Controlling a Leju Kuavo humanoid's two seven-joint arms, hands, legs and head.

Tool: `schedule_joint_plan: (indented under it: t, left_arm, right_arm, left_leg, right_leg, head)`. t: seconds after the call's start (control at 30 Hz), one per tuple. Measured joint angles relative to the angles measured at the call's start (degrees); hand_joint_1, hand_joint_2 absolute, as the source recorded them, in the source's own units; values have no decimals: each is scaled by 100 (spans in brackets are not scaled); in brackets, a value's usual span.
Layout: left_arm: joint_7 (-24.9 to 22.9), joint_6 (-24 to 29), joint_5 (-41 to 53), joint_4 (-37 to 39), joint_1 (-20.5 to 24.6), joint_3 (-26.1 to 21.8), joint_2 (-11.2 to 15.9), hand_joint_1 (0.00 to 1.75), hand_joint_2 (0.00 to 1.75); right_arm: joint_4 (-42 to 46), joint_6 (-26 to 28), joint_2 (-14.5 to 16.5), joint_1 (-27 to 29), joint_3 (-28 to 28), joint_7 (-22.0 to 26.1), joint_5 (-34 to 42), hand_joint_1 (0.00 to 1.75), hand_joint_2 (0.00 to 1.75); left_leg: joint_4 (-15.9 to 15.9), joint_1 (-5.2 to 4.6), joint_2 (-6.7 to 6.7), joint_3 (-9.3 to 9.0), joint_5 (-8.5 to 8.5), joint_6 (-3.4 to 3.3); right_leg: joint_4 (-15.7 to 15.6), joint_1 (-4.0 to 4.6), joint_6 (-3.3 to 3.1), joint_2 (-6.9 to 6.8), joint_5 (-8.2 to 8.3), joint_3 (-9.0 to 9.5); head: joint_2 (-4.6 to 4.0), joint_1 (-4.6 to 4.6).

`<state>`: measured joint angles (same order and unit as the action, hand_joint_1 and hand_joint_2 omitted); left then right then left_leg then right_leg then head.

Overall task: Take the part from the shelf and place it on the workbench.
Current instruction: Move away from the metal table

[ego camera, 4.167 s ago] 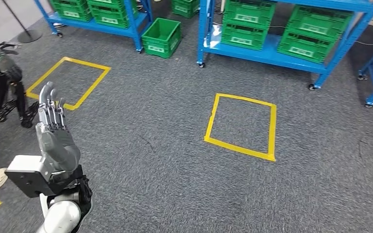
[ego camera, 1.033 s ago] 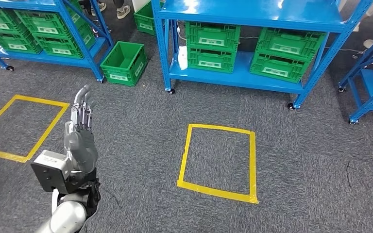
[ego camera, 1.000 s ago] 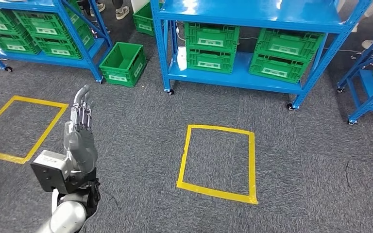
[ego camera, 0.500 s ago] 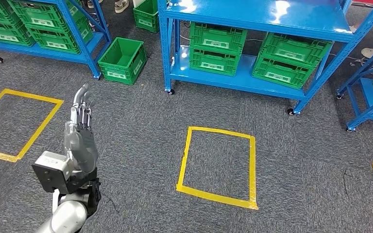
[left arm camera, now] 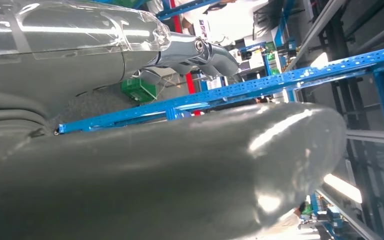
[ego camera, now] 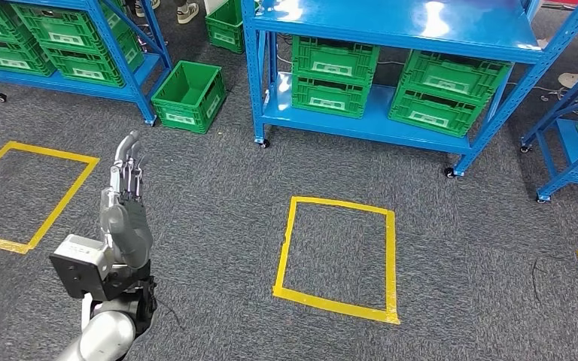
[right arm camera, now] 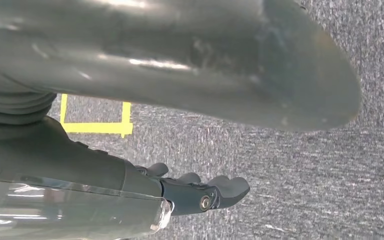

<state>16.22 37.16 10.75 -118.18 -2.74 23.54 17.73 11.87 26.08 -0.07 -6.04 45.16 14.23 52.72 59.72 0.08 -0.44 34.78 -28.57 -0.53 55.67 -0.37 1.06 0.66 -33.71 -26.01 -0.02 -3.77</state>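
Evidently the robot was at the approach stage, facing the blue shelf across the top of the head view. Its left hand was raised at lower left, released, fingers straight and apart, holding nothing. In its wrist view the right hand hung over the grey carpet, fingers loosely extended and empty.

The part itself could not be made out; presumably it lay in one of the green crates on the lower shelf board, or out of sight on the top board.

To do this step well, the robot would likely need to stop squarely on the yellow taped square at centre frame, and to find the part before reaching.
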Motion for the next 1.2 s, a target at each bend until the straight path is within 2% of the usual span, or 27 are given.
schedule_joint_plan:
  t: [0.53, 0.63, 0.7, 0.77, 0.8, 0.87, 0.93, 1.1, 1.2]
  left_arm:
    - [148, 0, -28, 0, -124, 6, -9, 0, 0]
    - [222, 0, -350, 8, -227, -33, -48, 0, 131]
    - [109, -1, -762, 129, -279, -113, -95, 0, 131]
    - [-282, -23, -1453, 504, -264, -223, -120, 0, 131]
    - [-472, -40, -1900, 805, -228, -266, -124, 0, 175]
    - [-612, -79, -2729, 1536, -131, -302, -129, 0, 175]
    - [-315, -165, -3183, 2275, 4, -305, -153, 0, 175]
    - [966, -1257, -4715, 4512, 485, -403, -322, 0, 175]
    - [1163, -1439, -4985, 5697, 647, -455, -449, 0, 175]
  right_arm:
    - [0, 13, 1, 3, 11, -41, -49, 0, 0]
    - [-1, 27, 1, 8, 15, 17, -28, 0, 0]
    - [-1, 27, 1, 8, 15, 61, 0, 0, 0]
    - [-1, 23, 1, 7, 15, 66, 15, 0, 0]
    - [0, 19, 1, 6, 16, 61, 13, 0, 0]
    - [0, 1, 2, 4, 20, 46, 4, 0, 87]
    - [0, -17, 3, 5, 21, 30, -12, 0, 175]
    - [4, -33, 11, -24, 25, -55, -54, 0, 175]
    - [7, -35, 16, -15, 30, -68, -53, 0, 175]
  left_leg:
    - [-8, 4, 8, -7, 1, 2]
    - [-8, 3, 10, -6, 1, 2]
    - [-8, 3, 10, -7, 1, 2]
    - [-10, 2, 9, -8, 1, 2]
    - [-11, 3, 7, -9, 1, 2]
    - [-13, 5, 7, -9, 1, 3]
    - [-14, 6, 7, -8, 1, 3]
    - [-18, 3, 12, -7, 0, 6]
    - [-32, -4, 27, 4, 2, 10]
  right_leg:
    - [1, 4, -1, 0, -1, 8]
    - [0, 4, -1, 0, -1, 7]
    - [-1, 3, -1, 1, -1, 4]
    - [-3, 2, -1, 1, -2, 2]
    - [-3, 2, 0, 1, -2, 1]
    - [-3, 3, 0, 3, -1, -3]
    - [-3, 3, -1, 6, -1, -4]
    - [-3, 2, -1, 11, -3, 0]
    - [-5, -3, -2, 24, 2, -11]
  head:
    - [0, -2]
    - [0, -4]
    - [0, -7]
    - [0, -9]
    - [0, -11]
    - [0, -21]
    - [0, -34]
    - [0, -52]
    - [0, -222]
